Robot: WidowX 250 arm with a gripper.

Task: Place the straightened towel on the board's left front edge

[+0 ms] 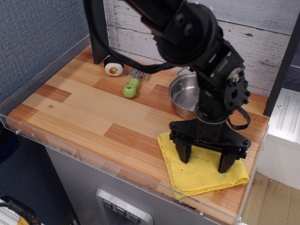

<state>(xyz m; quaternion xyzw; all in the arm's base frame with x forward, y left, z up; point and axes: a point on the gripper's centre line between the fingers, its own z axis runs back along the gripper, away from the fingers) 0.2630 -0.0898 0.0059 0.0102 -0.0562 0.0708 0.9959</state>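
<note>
The bright yellow towel (199, 172) lies flat at the right front of the wooden board (89, 108), next to the clear acrylic rim. My black gripper (205, 160) is open and points straight down. Its two fingertips (183, 156) press on or sit just above the towel's middle, spread wide apart. Nothing is between them but the cloth's surface. The board's left front part shows bare planks.
A steel pot (185, 96) stands just behind the towel, partly hidden by my arm. A green-handled spatula (132, 84) and a sushi-roll toy (113, 66) lie at the back. A dark post (98, 28) stands at the back left. The acrylic rim (84, 157) runs along the front.
</note>
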